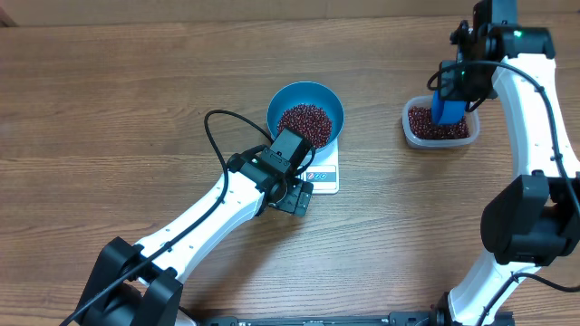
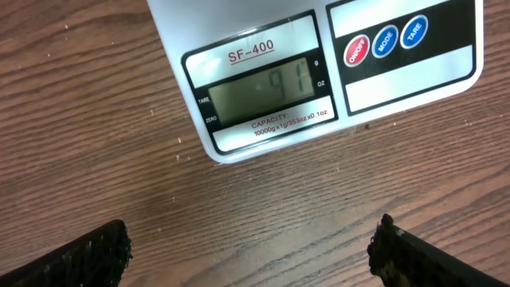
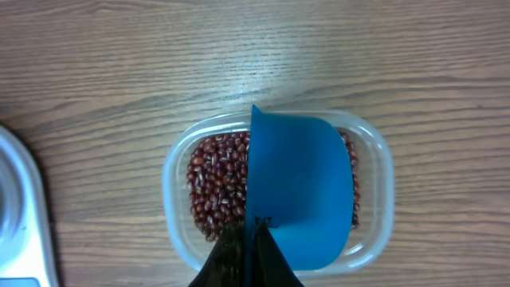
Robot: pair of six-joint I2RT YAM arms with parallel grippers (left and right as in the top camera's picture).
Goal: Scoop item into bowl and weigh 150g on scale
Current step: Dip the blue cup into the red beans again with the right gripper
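The bright blue bowl (image 1: 308, 88) stands on the white scale (image 1: 324, 174) and holds a heap of dark red-brown beans (image 1: 304, 124). My left gripper (image 1: 294, 196) hovers open over bare table just in front of the scale. In the left wrist view the scale (image 2: 263, 32) shows its display, which reads 91, and the left gripper (image 2: 251, 251) has nothing between its fingertips (image 2: 100, 255). My right gripper (image 3: 255, 231) is shut on the handle of a small blue scoop (image 3: 301, 187). The scoop (image 1: 446, 110) is above the clear tub (image 3: 169, 183) of more beans (image 3: 215, 183).
The clear tub (image 1: 408, 127) stands at the back right, apart from the scale. A black cable (image 1: 217, 145) loops from the left arm beside the bowl. Wooden table (image 1: 136, 81) lies all around.
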